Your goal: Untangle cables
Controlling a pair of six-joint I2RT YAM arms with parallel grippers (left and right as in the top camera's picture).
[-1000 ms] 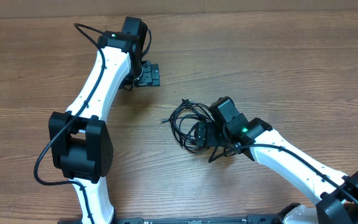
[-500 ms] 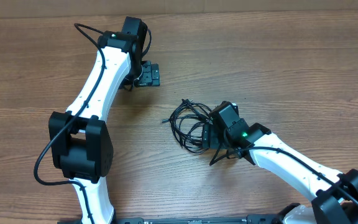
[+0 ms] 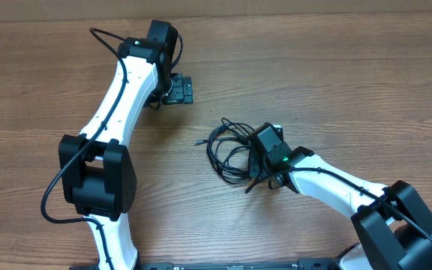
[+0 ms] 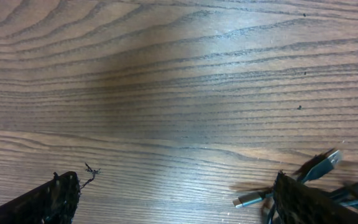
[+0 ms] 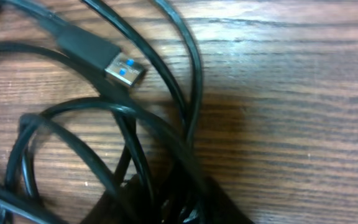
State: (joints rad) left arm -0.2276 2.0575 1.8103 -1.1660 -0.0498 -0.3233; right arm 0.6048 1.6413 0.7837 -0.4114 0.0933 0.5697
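- Markings: the only legible cue in the right wrist view is a blue tongue inside the metal shell of a USB plug (image 5: 124, 68). A green light (image 3: 284, 159) glows on the right arm's wrist.
- Location: the cables (image 3: 222, 148) lie as a loose coil of thin black loops on the wooden table (image 3: 336, 82), just right of centre in the overhead view.
- Change from a second ago: the right arm (image 3: 328, 187) has swung its wrist leftward over the coil, and its elbow block now shows at the lower right edge. The coil sits in nearly the same spot. The left arm (image 3: 122, 90) has not moved.
- Orientation: the USB plug's long axis runs from upper left to lower right, metal end towards lower right. In the left wrist view, a silver-tipped plug (image 4: 246, 200) lies nearly level, tip pointing left. A second plug (image 4: 325, 160) points up and right.
- right gripper (image 3: 252, 159): down on the right side of the coil, dark finger (image 5: 166, 202) among the strands. It is partly closed and still closing on the strands.
- left gripper (image 4: 176, 202): spread wide, fingertips (image 4: 51, 198) at opposite lower corners, nothing between them, well apart from the coil at the far side of the table.
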